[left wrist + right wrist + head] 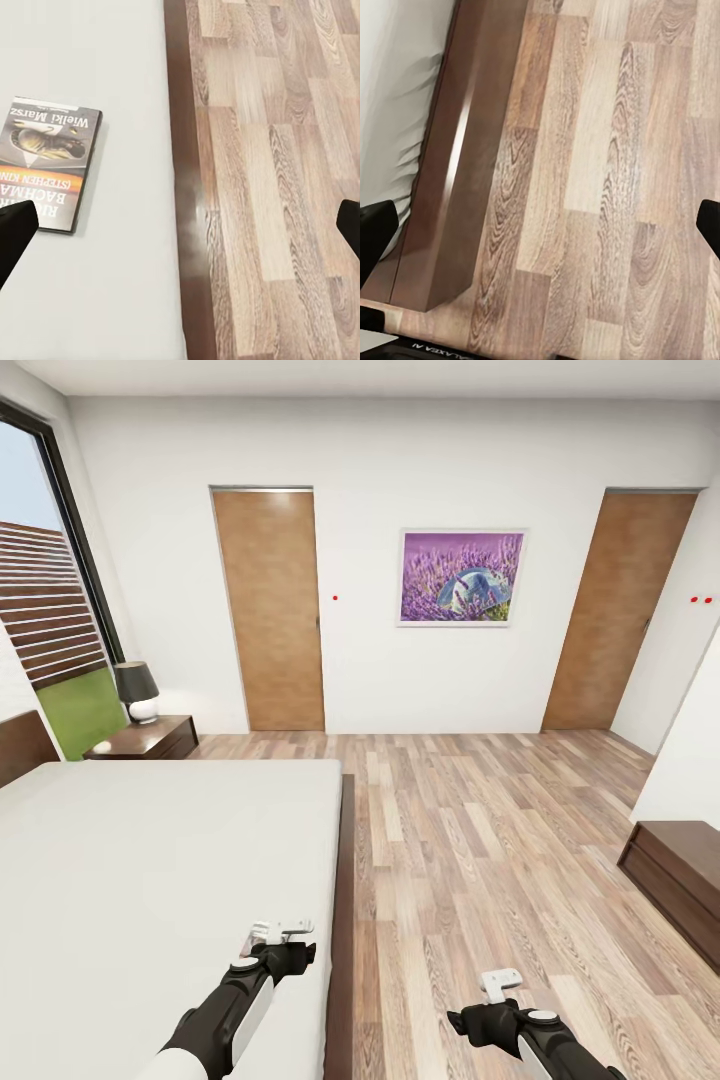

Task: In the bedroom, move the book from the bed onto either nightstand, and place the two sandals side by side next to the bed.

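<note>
Book (51,166) lies flat on the white mattress of the bed (150,860), cover up, a short way in from the dark wooden side rail (189,187). It appears in the left wrist view, ahead of the left pincer (280,932), which hovers over the mattress near the bed's edge.

Left pincer: jaws spread wide, holding nothing. Right pincer (500,981): jaws likewise apart and empty, positioned over the wood-plank floor (480,830) beside the bed.

Step in hand, as judged: approach to the book; no grasp has been made. The sandals are not yet addressed.

Next move calls for:
1. Shift the left pincer sideways until the book sits between its jaws.
2. Lower onto the mattress and close on one edge of the thin cover; a shallow grip angle is likely needed, since the book lies flush.
3. Carry it to the nightstand (150,740), which stands at the far end of the bed and bears a black-shaded lamp (137,690).
</note>
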